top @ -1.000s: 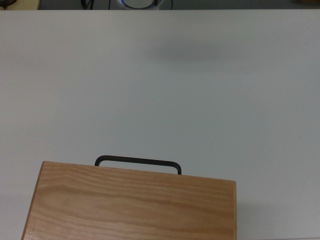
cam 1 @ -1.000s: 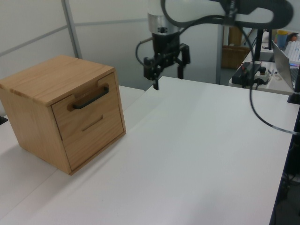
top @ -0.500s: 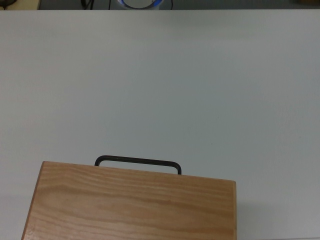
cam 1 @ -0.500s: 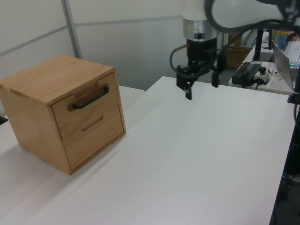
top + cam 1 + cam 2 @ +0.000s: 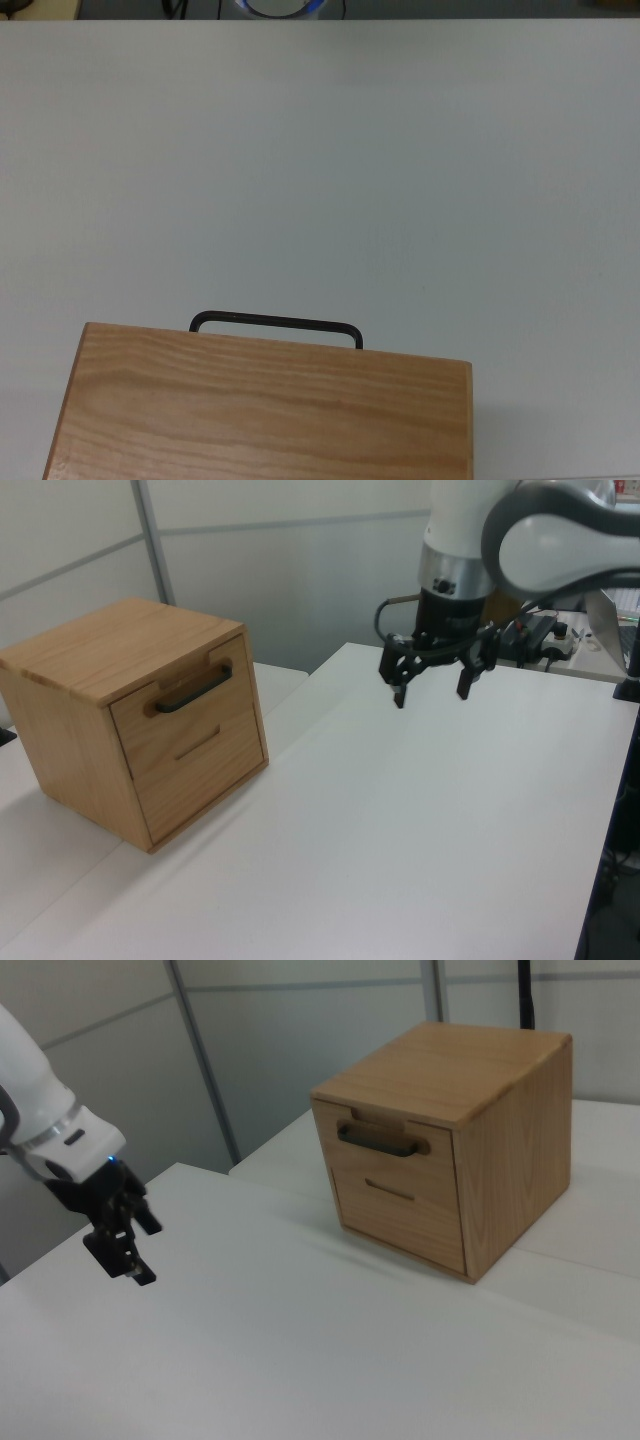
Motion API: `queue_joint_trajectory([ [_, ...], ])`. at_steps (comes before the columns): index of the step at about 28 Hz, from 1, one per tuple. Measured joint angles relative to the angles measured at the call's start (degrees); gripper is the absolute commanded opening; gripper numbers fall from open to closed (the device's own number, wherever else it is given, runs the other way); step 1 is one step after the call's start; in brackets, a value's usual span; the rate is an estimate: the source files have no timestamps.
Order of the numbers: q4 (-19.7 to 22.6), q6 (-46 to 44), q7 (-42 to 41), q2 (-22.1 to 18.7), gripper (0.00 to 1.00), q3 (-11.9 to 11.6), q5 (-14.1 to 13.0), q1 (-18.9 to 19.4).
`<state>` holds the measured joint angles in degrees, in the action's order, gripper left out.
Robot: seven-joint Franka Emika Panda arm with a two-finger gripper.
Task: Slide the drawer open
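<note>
The drawer (image 5: 225,706) is the upper one of a wooden cabinet (image 5: 100,650), and its front sits flush with the cabinet face. Its black bar handle (image 5: 193,691) sticks out toward the table. In the right view the drawer (image 5: 436,1160) and handle (image 5: 380,1140) are at the upper right. The top view shows only the handle (image 5: 275,326) past the cabinet top (image 5: 260,410). My gripper (image 5: 432,688) hangs open above the white table, well off to the left view's right of the cabinet, with nothing between its fingers. In the right view the gripper (image 5: 125,1253) is at the far left.
A second drawer front with a slot (image 5: 197,743) lies below the first. The white table (image 5: 400,820) stretches between gripper and cabinet. A laptop (image 5: 608,600) and cables with a power strip (image 5: 545,635) sit on a bench at the left view's far right.
The gripper has moved toward the left view's right and lower, farther from the cabinet, and turned so both fingers show side by side. Cabinet and drawer are unmoved.
</note>
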<state>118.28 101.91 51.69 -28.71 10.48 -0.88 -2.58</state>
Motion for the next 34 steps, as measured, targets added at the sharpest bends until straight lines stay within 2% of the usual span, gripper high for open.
queue_joint_trajectory([
  [8, 3.9, 11.8, 20.7, 1.9, 0.98, 3.0, 0.0, -3.6],
  [16, 4.1, 21.5, 31.7, 6.4, 0.98, 3.8, -0.1, -4.0],
  [21, 3.6, 30.6, 35.0, 11.3, 0.98, 4.0, -0.1, -4.0],
  [27, 0.1, 42.5, 36.0, 19.1, 0.95, 4.0, -0.1, -4.1],
  [34, -8.1, 51.4, 36.1, 29.9, 0.96, 4.0, -0.1, -4.5],
])
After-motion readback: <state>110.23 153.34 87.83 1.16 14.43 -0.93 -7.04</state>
